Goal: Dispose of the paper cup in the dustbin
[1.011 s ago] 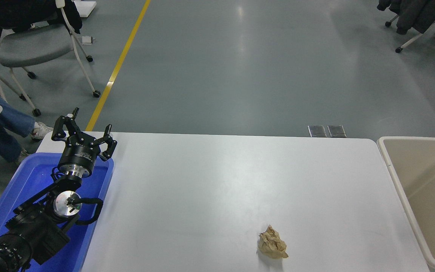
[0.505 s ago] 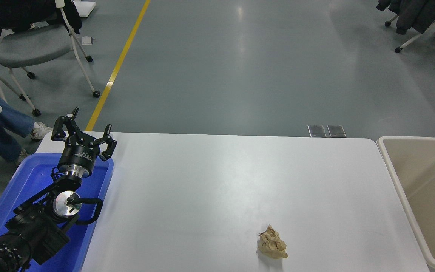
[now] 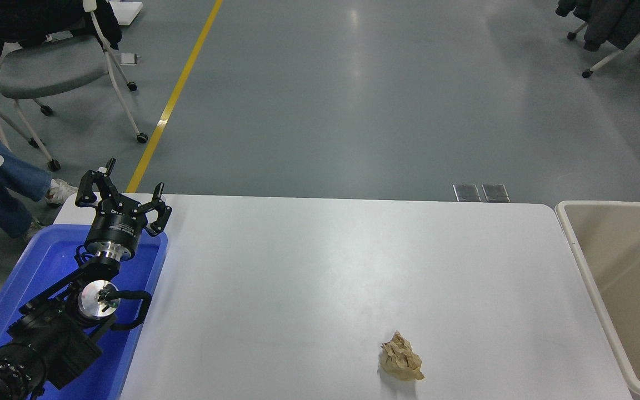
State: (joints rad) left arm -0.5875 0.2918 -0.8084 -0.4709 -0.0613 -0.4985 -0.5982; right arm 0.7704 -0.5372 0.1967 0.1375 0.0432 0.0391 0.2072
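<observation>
The beige dustbin (image 3: 578, 244) stands at the table's right end, and only its left part and inner wall show. No paper cup shows anywhere in the head view; it is hidden or out of view. My left gripper (image 3: 129, 183) is parked open and empty above the far end of the blue tray at the lower left. My right arm and gripper are out of view.
A crumpled brown paper ball (image 3: 401, 357) lies on the white table (image 3: 320, 266) near its front right. A bright blue tray (image 3: 48, 261) sits under the left arm. A person's legs (image 3: 3, 178) and wheeled chairs (image 3: 48, 66) are at the far left.
</observation>
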